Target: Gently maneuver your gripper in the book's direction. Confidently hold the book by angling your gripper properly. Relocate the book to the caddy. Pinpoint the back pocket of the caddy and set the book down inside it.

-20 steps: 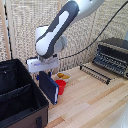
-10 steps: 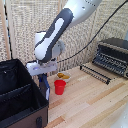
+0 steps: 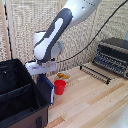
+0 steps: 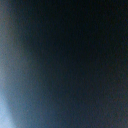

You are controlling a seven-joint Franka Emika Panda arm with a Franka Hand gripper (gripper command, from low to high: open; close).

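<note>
My gripper [image 3: 43,74] is shut on the top of the dark navy book [image 3: 48,90], which stands upright with a pale edge showing. The book is still on the wooden table, beside the wall of the black fabric caddy [image 3: 25,114] that faces the exterior view's right. It is outside the caddy, not over any compartment. An inner divider [image 3: 17,91] shows in the caddy; I cannot tell which part is the back pocket. The wrist view is filled by a dark blue blur, the book's cover [image 4: 70,60], and no fingers show there.
A small red cup [image 3: 60,87] stands right next to the book, on the exterior view's right. A yellow-orange item [image 3: 63,76] lies behind it. A black-and-silver toaster oven [image 3: 113,56] with a wire rack [image 3: 97,73] in front stands at the far right.
My gripper has come down a little and closed on the book. The cup has not moved.
</note>
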